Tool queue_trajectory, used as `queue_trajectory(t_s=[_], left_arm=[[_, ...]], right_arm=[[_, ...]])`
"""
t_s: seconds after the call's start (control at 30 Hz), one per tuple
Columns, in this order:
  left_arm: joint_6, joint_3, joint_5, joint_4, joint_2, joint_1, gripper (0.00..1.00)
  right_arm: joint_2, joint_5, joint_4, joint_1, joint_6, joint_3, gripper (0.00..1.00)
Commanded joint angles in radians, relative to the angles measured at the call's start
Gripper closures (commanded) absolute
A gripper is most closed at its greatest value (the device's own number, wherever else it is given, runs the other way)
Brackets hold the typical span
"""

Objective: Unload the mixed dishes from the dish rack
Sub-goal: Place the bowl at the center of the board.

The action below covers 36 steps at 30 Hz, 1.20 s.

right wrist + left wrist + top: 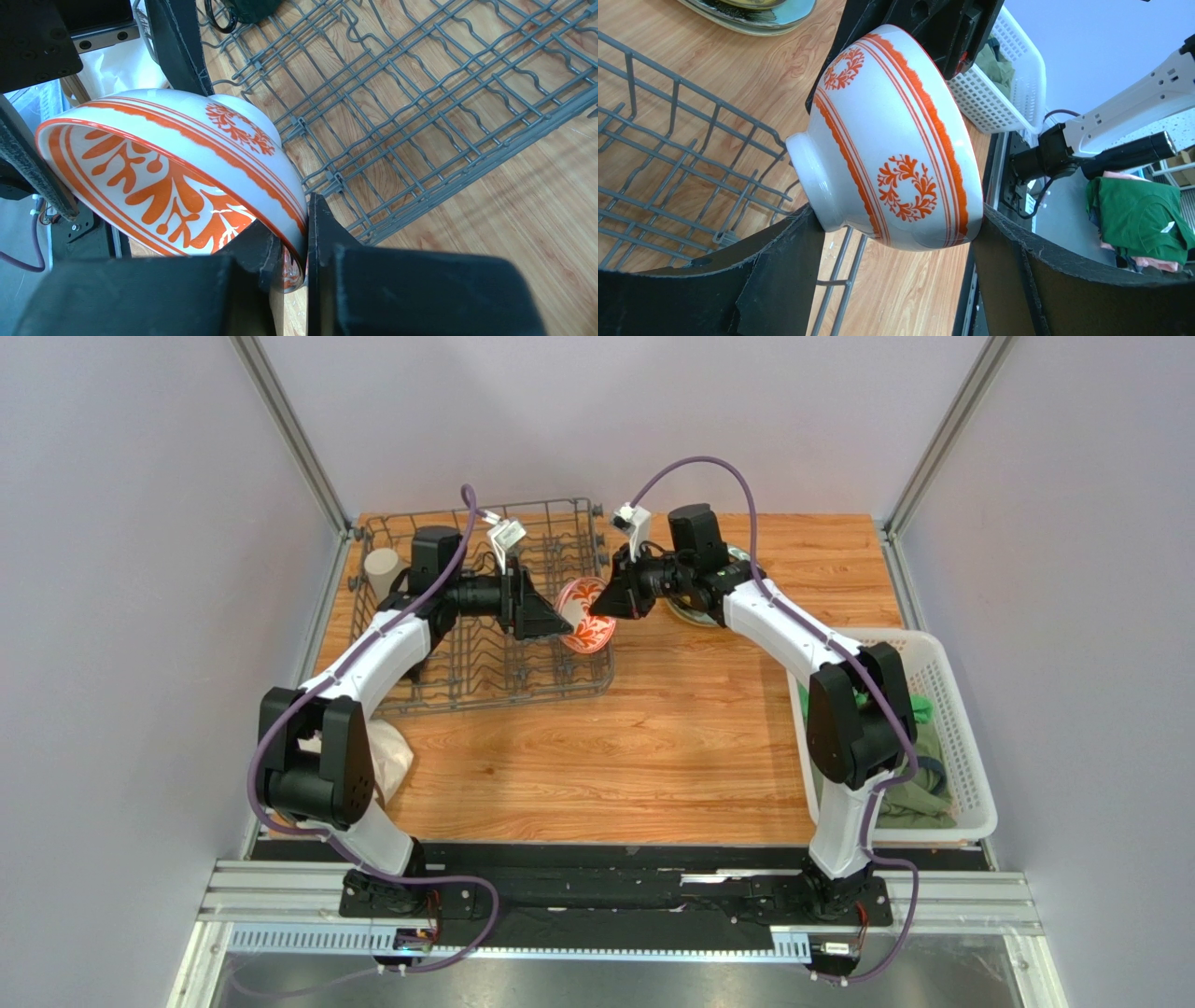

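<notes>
The small red-and-white bowl (586,615) hangs on its side over the right edge of the grey wire dish rack (477,683), between both grippers. My left gripper (558,625) spans it from foot to rim, and both fingers touch the bowl (892,140). My right gripper (612,601) is shut on the rim of the bowl (161,168), one finger inside and one outside (307,210). A dark green mug shows on the rack (421,91) below. A beige cup (382,567) stands at the rack's far left. Plates (693,613) lie on the table under the right arm.
A white slotted basket (971,742) with green cloths (919,709) stands at the right table edge. A pale crumpled object (392,756) lies by the left arm's base. The stacked plates also show in the left wrist view (759,12).
</notes>
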Motion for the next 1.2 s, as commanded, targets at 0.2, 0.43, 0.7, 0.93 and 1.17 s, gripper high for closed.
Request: queue_trajectory(t_s=[0.2,0.43,0.7,0.93,1.17], left_arm=[[0.049,0.013,0.017,0.032,-0.005,-0.001,0.7],[0.101,0.022,-0.03,-0.022,-0.038,-0.002,0.55],[0.146,0.014,-0.061,-0.051,-0.096,0.002,0.28],[0.186,0.014,-0.069,-0.071,-0.125,0.013,0.08],[0.224,0.026,-0.095,-0.105,-0.139,0.018,0.07]], right_arm=[[-0.034,0.036,0.04,0.009,-0.019,0.006,1.0],[-0.062,0.046,0.028,0.006,-0.03,-0.012,1.0],[-0.085,0.062,0.008,0.001,-0.046,-0.029,1.0],[-0.109,0.059,-0.01,-0.004,-0.055,-0.035,1.0],[-0.131,0.059,-0.033,-0.005,-0.07,-0.034,1.0]])
